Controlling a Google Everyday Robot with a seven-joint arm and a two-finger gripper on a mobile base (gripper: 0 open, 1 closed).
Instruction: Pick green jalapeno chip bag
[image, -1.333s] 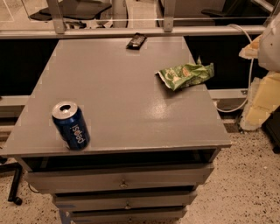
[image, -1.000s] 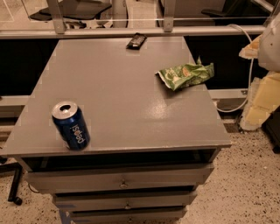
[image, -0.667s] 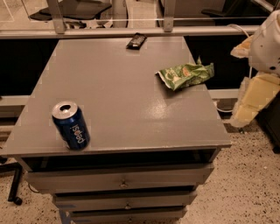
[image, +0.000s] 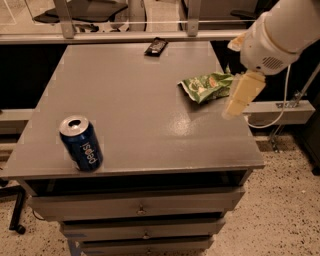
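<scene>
Movement comes from the right side: the big white robot arm (image: 285, 30) has swung in over the corner of the flat grey worktop (image: 135, 115), where a moment ago it hung back at the edge. Its pale yellow pincer (image: 242, 95) now hangs just beside the right end of the small crumpled shiny green chip bag (image: 205, 86). The pincer is spread wide open. The bag lies near the worktop's right edge, not yet picked up, so I think the reach has only begun. The blue soda can (image: 81, 143) at the front left says "pepsi". The bag's pale print is too small to read. A small dark flat wrapper (image: 156, 46) lies at the back.
</scene>
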